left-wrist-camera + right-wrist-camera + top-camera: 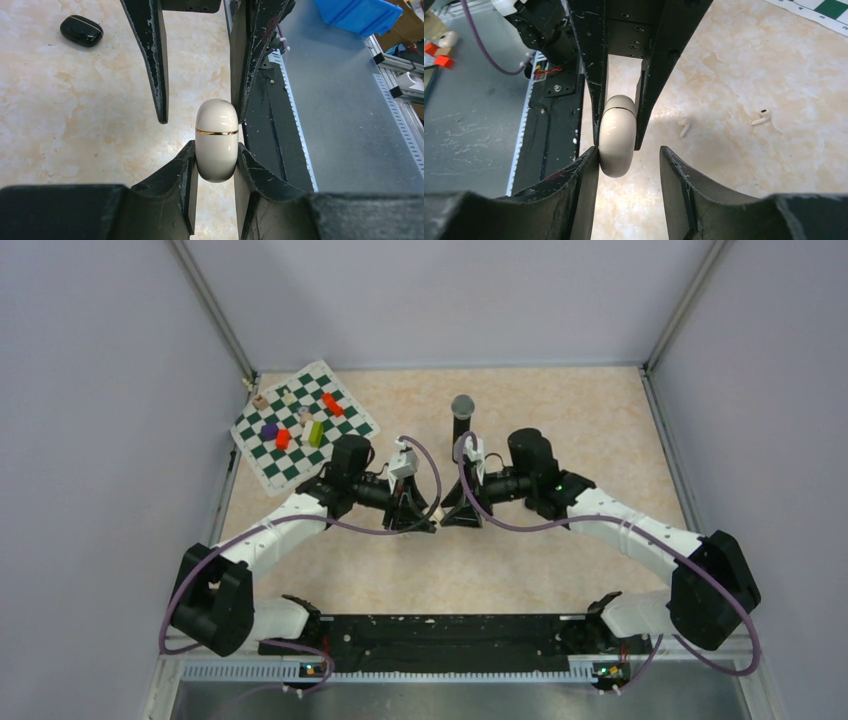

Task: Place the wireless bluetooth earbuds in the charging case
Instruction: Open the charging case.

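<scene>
From where I stand, the two arms meet nose to nose over the middle of the table point(560, 560). The left gripper point(216, 152) is clamped tight on the white charging case point(216, 125), a smooth pebble with a thin gold band round it and its lid down. The right gripper point(629, 150) stands open around the same case: in the right wrist view one finger point(584, 185) lies against its side at 9 o'clock, and the other finger point(681, 180) stands apart at 3 o'clock with bare table showing between. Two white earbuds point(684, 126) lie loose on the table out at 3 o'clock from the case, near each other but not touching. In the left wrist view a black case point(81, 31), shut, lies alone at 10 o'clock. From above, a tall microphone point(462, 418) stands at 12 o'clock from the grippers, and a chessboard point(290, 468) carrying coloured blocks point(316, 433) lies at 10 o'clock
</scene>
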`<action>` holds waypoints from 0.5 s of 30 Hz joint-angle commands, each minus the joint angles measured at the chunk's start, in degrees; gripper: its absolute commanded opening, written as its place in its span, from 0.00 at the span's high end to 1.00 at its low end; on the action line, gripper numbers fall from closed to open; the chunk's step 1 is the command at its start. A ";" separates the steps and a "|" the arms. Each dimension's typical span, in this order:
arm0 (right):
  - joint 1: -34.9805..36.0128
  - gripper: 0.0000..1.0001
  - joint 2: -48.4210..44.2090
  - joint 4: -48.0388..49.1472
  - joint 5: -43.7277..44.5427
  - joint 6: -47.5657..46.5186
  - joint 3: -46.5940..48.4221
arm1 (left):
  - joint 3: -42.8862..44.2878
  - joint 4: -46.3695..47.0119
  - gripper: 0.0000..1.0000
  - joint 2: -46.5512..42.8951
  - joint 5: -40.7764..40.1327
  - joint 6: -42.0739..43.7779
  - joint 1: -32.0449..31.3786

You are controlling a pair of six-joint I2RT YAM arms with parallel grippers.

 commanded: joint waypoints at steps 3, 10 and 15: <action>0.39 0.52 -4.14 0.85 10.30 -5.21 2.61 | 0.87 0.80 1.00 -1.70 3.48 1.43 -0.40; -1.04 0.50 -6.75 0.45 12.62 -6.84 2.23 | 0.37 0.80 1.00 -2.42 4.24 2.05 -0.37; -1.30 0.44 -7.82 -1.64 12.31 -7.58 3.03 | 0.71 0.78 1.00 -2.87 3.67 2.27 -0.18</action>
